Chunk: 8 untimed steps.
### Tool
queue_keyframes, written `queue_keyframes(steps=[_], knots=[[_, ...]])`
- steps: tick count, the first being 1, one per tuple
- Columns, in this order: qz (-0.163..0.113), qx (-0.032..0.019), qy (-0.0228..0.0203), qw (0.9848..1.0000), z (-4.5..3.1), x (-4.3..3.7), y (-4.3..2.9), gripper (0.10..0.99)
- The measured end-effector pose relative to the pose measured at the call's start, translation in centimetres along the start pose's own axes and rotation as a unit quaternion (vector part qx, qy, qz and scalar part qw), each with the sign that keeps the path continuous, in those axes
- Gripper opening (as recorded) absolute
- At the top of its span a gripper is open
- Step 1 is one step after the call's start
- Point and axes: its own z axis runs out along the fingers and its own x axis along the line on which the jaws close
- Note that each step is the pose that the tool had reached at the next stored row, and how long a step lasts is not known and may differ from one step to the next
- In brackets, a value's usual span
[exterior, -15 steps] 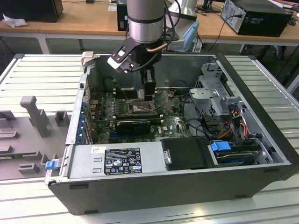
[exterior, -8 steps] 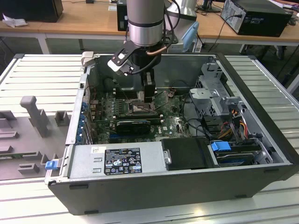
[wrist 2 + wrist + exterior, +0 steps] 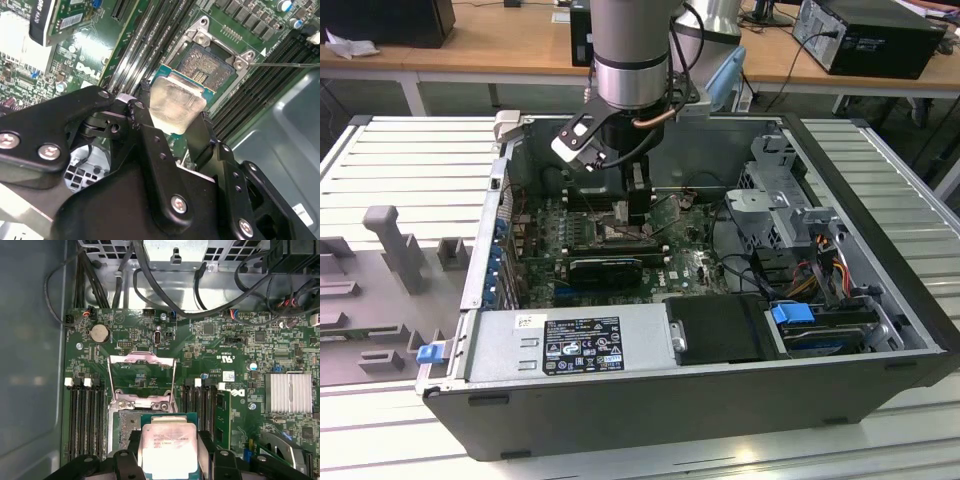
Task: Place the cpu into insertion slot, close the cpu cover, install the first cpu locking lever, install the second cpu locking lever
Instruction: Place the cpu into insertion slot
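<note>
Currently the cpu [image 3: 167, 447] is pinched by its edges in the pincer [image 3: 172, 117] and held over one side of the insertion slot [image 3: 207, 67], with the cpu cover [image 3: 141, 359] swung open. If it is lowered tilted or misaligned, socket pins could likely be bent, or the chip could be dropped.

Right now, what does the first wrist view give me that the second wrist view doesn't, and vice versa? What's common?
First wrist view: the cpu cover standing open beyond the socket, a coin cell and a finned heatsink.
Second wrist view: the insertion slot with its pin field mostly bare, and the end of a black card.
In both wrist views: the hand shut on the cpu, which sits over the slot's edge and is not seated, with memory slots on either side.
</note>
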Motion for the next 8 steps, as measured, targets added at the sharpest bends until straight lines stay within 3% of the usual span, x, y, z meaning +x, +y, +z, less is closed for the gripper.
queue_keyframes(steps=[4, 6, 8], knots=[[0.0, 0.0, 0.0001, 1.0, 0.43, 0.09, -0.1, 0.529], [0.0, 0.0, 0.0001, 1.0, 0.66, 0.86, -0.11, 0.529], [0.0, -0.0001, 0.0003, 1.0, 1.05, 1.02, -0.21, 0.529]])
